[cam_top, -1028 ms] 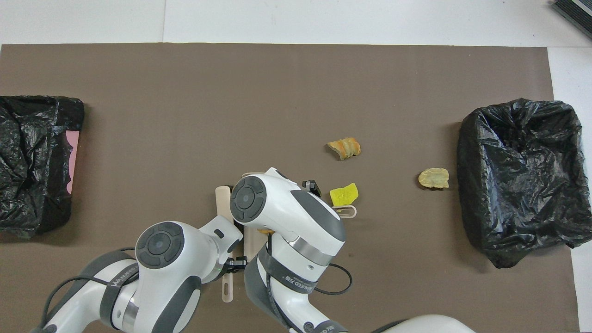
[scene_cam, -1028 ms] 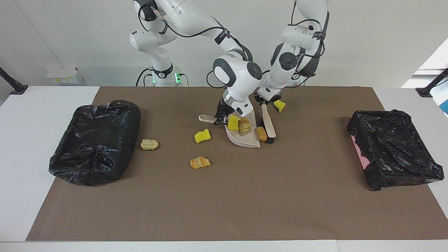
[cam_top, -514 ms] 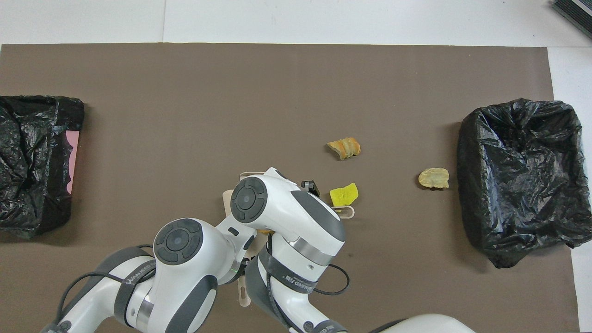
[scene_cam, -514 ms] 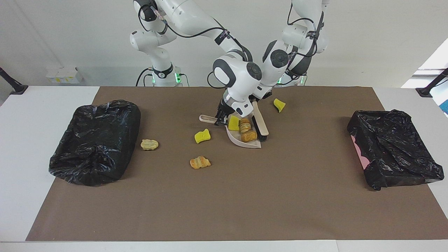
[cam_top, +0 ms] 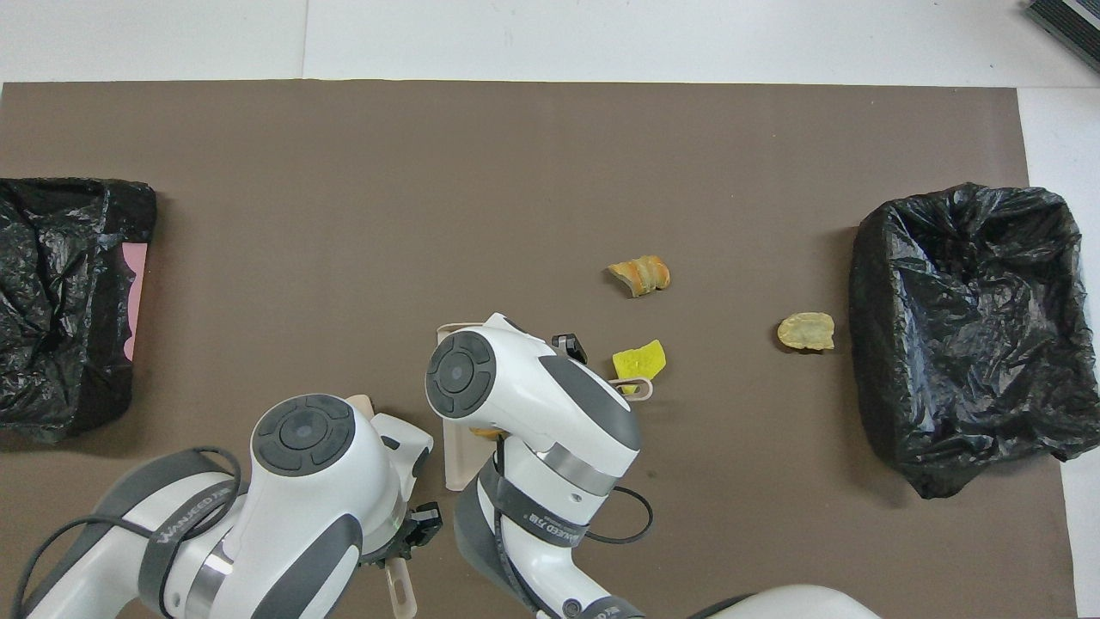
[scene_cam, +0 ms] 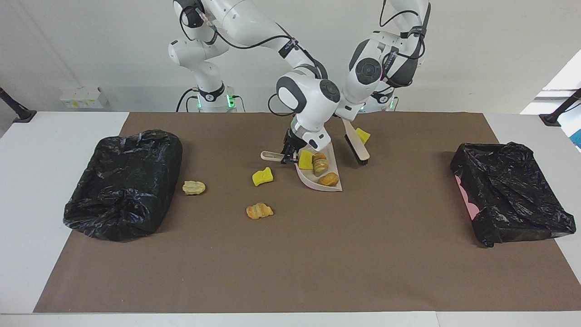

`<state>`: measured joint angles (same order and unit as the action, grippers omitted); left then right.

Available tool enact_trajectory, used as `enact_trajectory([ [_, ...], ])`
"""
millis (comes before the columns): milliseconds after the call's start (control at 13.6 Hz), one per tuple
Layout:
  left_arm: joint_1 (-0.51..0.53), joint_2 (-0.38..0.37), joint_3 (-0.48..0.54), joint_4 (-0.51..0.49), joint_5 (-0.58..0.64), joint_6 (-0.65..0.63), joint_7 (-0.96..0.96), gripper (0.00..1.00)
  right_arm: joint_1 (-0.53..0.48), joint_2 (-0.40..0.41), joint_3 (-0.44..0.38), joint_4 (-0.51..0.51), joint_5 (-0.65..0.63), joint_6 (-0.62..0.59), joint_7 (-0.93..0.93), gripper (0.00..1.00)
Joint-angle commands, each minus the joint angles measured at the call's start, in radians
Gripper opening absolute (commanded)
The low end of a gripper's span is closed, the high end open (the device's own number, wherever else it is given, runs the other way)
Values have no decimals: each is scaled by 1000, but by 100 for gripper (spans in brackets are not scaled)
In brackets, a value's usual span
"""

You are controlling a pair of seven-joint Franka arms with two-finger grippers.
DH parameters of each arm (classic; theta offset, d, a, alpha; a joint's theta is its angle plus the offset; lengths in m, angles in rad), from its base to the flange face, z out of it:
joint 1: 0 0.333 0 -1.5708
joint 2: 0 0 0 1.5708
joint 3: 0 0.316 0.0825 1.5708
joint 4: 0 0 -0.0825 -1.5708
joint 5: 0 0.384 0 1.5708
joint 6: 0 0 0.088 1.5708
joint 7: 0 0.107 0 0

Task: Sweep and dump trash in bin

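Facing view: high camera across the table (scene_cam: 68,136), looking toward the robots, set well back; whole brown mat (scene_cam: 290,254) and both arm bases visible. Overhead view: high above the robots' end, steeply down; both views share mat (cam_top: 430,172) and two black-bagged bins (scene_cam: 122,181) (cam_top: 962,327).

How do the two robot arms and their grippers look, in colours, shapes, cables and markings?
Both arms have glossy white rounded shells with dark grey joint bands and round grey caps. Black cables run along the links. White lettering marks a forearm band in the overhead view. The right arm's base shows green lights. The right gripper is small and black; the left gripper is mostly hidden by its white wrist.
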<state>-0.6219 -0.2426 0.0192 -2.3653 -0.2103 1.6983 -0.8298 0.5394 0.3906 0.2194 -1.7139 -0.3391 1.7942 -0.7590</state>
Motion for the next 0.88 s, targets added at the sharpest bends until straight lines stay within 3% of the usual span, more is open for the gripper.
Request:
enact_trajectory([
  [0, 8, -96, -11, -73, 22, -45, -148, 0, -7, -9, 9, -10, 14, 59, -69, 0],
  [441, -9, -233, -18, -247, 22, -25, -350, 0, -9, -6, 9, -24, 75, 94, -105, 0],
  [808, -47, -230, -21, -274, 19, 91, -423, 0, -3, -9, 8, -32, 54, 67, -106, 0],
])
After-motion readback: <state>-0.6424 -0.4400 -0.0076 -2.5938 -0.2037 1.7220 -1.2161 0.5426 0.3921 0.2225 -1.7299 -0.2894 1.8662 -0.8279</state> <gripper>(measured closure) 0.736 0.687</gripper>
